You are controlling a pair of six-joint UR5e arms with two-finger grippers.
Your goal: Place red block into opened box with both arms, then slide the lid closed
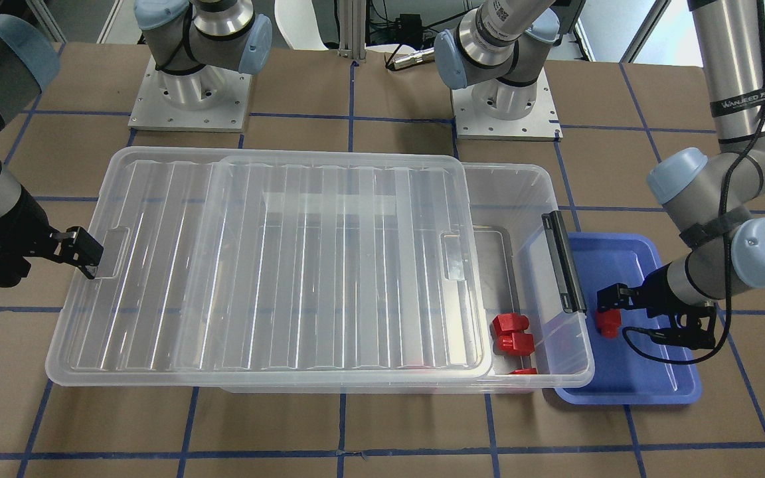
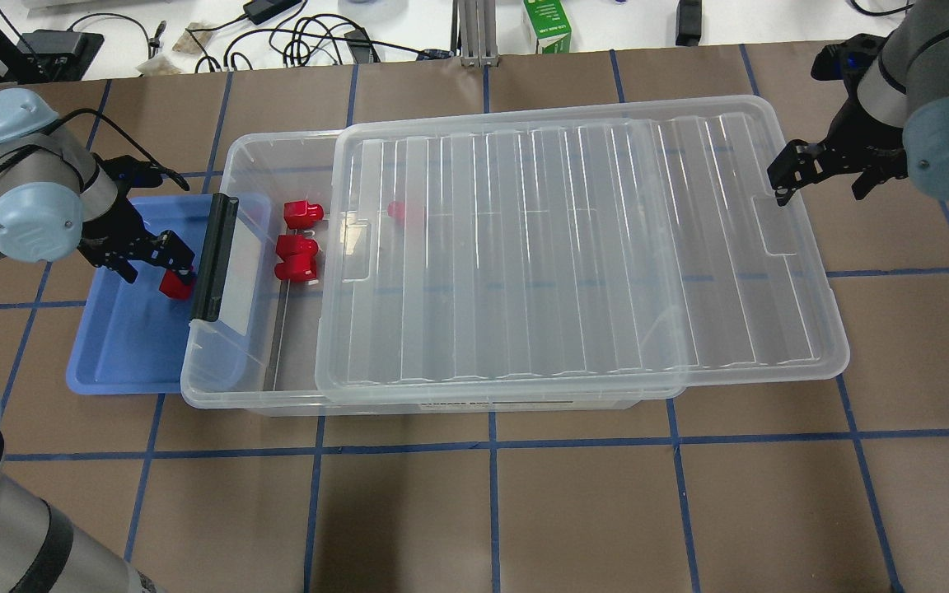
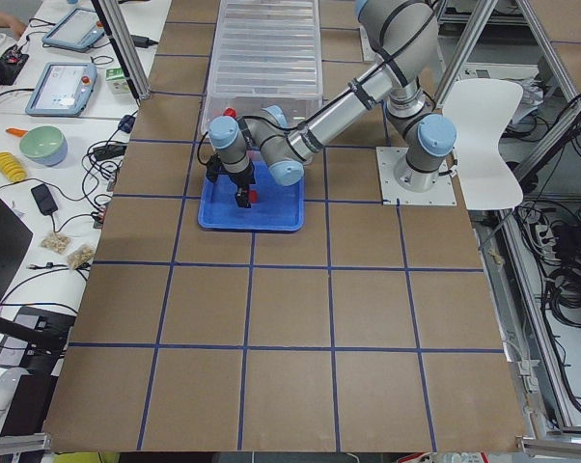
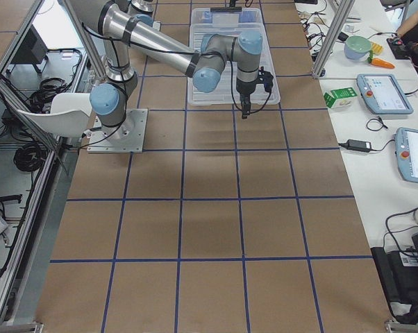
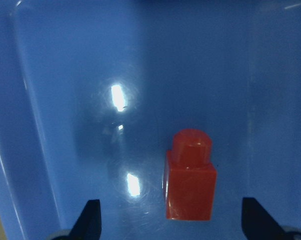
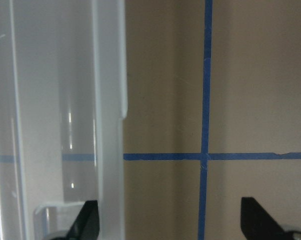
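— How far open is the left gripper (image 5: 171, 225), and is it holding anything?

— It is spread wide and holds nothing. In its wrist view the two fingertips (image 5: 90, 217) stand far apart at the bottom corners. The red block (image 5: 190, 185) lies between them on the floor of the blue tray (image 2: 112, 346), stub pointing away from the camera. It is closer to one finger but touches neither.

— So the block isn't in the box (image 2: 244, 165)?

— No. It is in the tray, just beside the black bar (image 2: 215, 255) on the box's short rim. Four other red blocks (image 2: 297, 257) are inside the box at that end, one of them dimly seen under the lid (image 2: 565, 247).

— And the lid?

— It lies on top of the box but is slid toward the robot's right. It overhangs that end and leaves the end by the tray uncovered.

— What about the right gripper (image 6: 173, 220)?

— It is also wide apart and grips nothing. It sits at the lid's overhanging short end, by the notch. One finger is at the lid's rim and the other is out over the brown table (image 6: 250, 75). I cannot tell whether the finger actually touches the plastic.
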